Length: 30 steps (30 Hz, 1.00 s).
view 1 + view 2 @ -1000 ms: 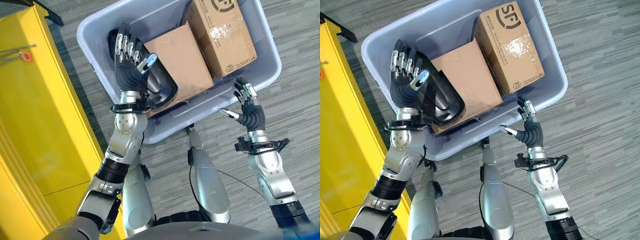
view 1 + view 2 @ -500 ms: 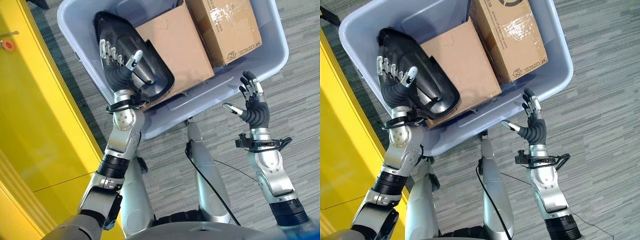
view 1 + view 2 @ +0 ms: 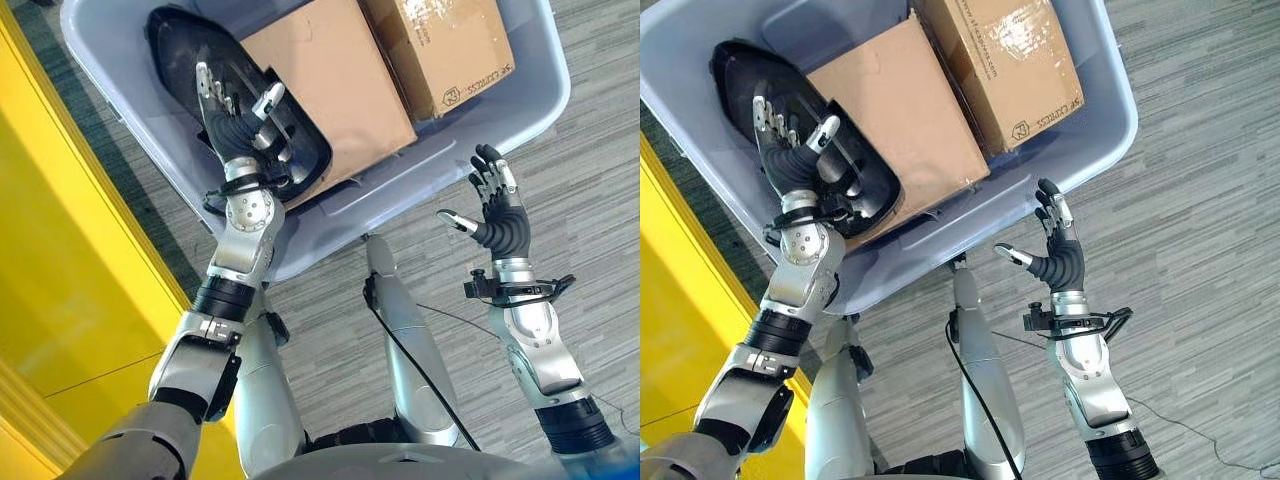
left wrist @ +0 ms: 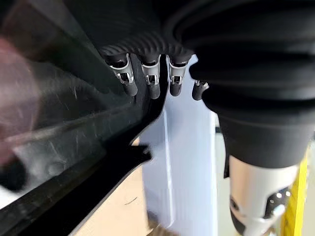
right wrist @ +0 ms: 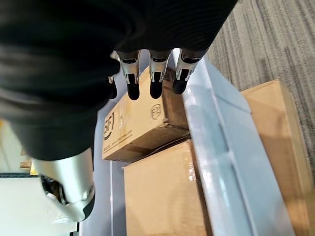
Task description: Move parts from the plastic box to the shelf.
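Left hand (image 3: 243, 120) lies straight-fingered on the curved black plastic part (image 3: 190, 50) in the grey-blue plastic box (image 3: 520, 105), apparently feeling for a grip, while right hand (image 3: 497, 215) waits spread and empty outside the rim.

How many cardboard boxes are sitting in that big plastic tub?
2: one cardboard box in the middle of the plastic tub, beside the black part; the taped box on its other side. More may be hidden underneath.

Grey striped floor (image 3: 590, 150) carries the plastic box (image 3: 520, 110) (beside a yellow shelf (image 3: 60, 260)).
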{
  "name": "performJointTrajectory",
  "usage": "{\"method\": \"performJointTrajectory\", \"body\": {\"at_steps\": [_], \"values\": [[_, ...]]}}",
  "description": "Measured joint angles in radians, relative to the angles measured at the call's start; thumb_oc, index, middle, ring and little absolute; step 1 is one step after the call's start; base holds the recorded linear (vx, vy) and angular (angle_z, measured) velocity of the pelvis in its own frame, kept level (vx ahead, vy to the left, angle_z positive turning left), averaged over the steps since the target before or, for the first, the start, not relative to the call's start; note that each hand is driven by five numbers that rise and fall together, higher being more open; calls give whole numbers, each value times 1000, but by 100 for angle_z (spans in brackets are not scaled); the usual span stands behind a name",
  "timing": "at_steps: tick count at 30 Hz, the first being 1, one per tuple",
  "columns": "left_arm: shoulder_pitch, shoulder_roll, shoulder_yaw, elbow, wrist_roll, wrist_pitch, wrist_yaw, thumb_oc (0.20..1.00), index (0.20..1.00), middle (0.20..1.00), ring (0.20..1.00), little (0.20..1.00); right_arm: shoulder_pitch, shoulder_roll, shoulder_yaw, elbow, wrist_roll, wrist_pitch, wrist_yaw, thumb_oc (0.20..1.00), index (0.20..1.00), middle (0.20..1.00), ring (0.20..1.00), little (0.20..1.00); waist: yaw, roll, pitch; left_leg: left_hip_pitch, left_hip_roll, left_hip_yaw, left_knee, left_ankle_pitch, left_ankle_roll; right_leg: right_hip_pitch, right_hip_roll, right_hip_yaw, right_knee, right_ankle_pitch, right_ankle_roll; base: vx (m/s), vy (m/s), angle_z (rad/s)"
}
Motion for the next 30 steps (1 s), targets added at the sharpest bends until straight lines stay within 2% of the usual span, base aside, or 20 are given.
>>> {"method": "performJointTrajectory", "body": {"at_steps": [5,9,12,14,23,24,30], "values": [[-73,82,-55,103,96,55,-8,1000,1000,1000,1000,1000,4,-1,0,0,18,-14,17,1000,1000,1000,1000,1000,-36,0,0,1,3,5,-2,0,0,-5,5,6,0,1,-1,15,13,-4],[-100,123,-101,142,165,72,-27,1000,1000,1000,1000,1000,6,-3,0,0,29,-18,32,1000,1000,1000,1000,1000,-37,0,0,1,3,11,-2,0,-1,-9,8,11,0,2,-2,9,14,-3],[-151,204,-190,199,254,104,-50,1000,1000,1000,1000,1000,13,-44,-4,0,32,-21,48,1000,1000,1000,1000,1000,-35,1,0,1,1,25,-4,1,-2,-18,9,21,3,4,-3,12,32,-5],[-172,236,-206,213,294,117,-77,1000,1000,1000,1000,1000,24,-46,-6,0,42,-24,62,1000,1000,1000,1000,1000,-36,1,-1,1,0,28,-4,1,-2,-24,9,27,5,4,-2,9,12,-7],[-241,294,-304,251,455,136,-120,1000,1000,1000,1000,1000,54,-70,-10,-1,69,-37,102,1000,1000,1000,1000,1000,-30,3,-3,-5,-2,31,-5,3,-5,-37,8,35,12,4,-2,2,3,-1],[-262,322,-350,260,521,142,-145,1000,1000,1000,1000,1000,56,-71,-13,-1,69,-41,110,1000,1000,1000,1000,1000,-32,3,-3,-10,-3,31,-5,3,-5,-42,8,35,11,4,-2,11,30,1],[-354,369,-466,295,682,142,-191,1000,1000,1000,1000,1000,56,-77,-27,-1,70,-54,122,1000,1000,1000,1000,1000,-38,5,-4,-15,-9,33,-5,4,-4,-48,4,38,11,8,-1,6,20,0]]}}
